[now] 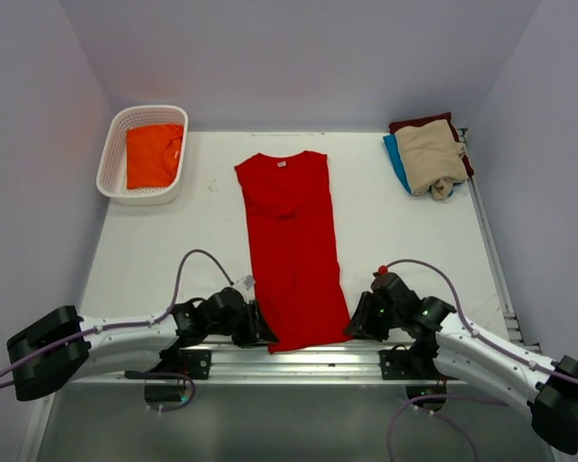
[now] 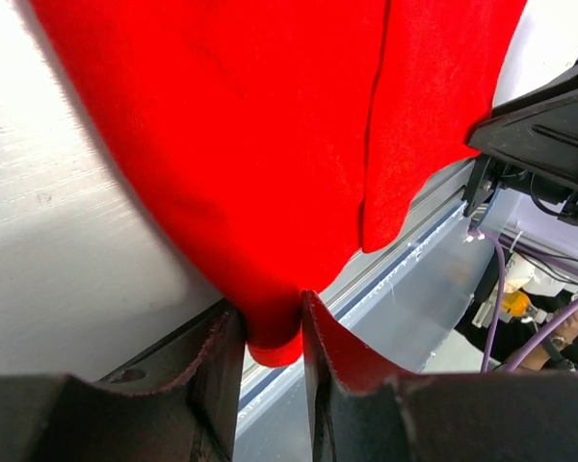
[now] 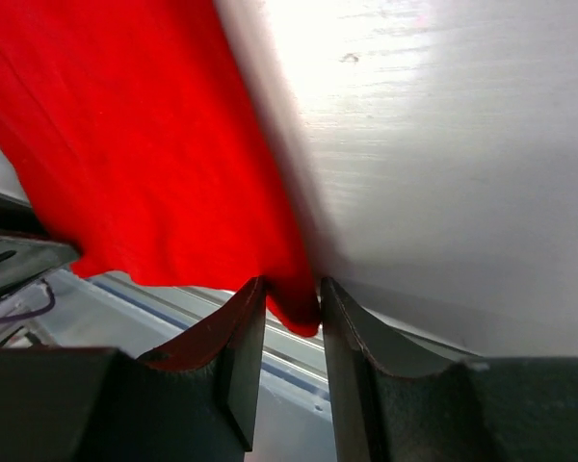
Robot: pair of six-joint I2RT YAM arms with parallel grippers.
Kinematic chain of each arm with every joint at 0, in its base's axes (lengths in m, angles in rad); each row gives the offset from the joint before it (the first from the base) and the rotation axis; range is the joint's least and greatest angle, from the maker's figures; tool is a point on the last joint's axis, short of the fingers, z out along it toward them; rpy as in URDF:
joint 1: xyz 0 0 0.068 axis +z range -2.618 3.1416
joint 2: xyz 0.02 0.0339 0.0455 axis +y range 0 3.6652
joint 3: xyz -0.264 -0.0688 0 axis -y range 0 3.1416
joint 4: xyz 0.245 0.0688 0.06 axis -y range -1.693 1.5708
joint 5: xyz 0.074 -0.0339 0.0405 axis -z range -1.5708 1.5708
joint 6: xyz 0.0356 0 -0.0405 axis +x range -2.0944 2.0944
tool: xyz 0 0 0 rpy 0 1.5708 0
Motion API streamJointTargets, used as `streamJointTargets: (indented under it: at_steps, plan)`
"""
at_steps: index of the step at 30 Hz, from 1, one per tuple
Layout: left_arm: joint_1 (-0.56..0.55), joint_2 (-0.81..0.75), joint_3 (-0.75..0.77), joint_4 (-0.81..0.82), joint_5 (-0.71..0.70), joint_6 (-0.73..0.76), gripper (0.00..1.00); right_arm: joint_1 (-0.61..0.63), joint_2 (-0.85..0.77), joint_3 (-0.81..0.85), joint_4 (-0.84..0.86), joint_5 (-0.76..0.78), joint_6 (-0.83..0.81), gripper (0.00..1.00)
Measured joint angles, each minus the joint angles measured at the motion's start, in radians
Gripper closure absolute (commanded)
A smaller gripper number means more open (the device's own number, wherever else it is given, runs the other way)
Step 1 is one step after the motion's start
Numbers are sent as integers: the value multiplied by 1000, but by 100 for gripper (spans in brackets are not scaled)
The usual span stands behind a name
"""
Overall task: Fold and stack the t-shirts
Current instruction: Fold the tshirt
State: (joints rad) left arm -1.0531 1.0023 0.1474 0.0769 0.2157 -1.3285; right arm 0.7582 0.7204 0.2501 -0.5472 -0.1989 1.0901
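The red t-shirt [image 1: 291,250] lies lengthwise as a long strip. The left gripper [image 2: 270,335] pinches its near-left hem corner, the right gripper [image 3: 291,306] its near-right (cloth sits between both pairs of jaws). Beyond its collar, rightward, a beige shirt [image 1: 432,154] tops what seems a small pile.

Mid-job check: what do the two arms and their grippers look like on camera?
The left arm and right arm both have white links with bulky black joints and bases. A pale purple cable loops along each. The left gripper and right gripper are black, with dark, curved fingers.
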Motion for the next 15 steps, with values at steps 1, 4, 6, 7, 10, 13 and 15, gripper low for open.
streamJointTargets:
  at_steps: [1,4,6,7,10,13,15]
  plan:
    - [-2,2,0,3,-3,-4,69,0,13,-1,20,-5,3,67]
    - [-6,4,-4,5,-11,-17,75,0,48,-4,69,-21,10,73]
    - [-10,1,-9,5,-20,-23,83,1,52,-8,80,-23,11,83]
    - [-10,-2,-11,4,-23,-24,86,1,52,-12,83,-23,11,87]
    - [-15,-6,-15,4,-28,-30,98,1,49,-21,87,-25,16,100]
    - [-21,-13,-14,2,-5,-37,100,1,35,-22,84,-24,18,100]
    - [-44,-15,-14,-14,31,-39,100,1,25,-22,83,-24,14,100]
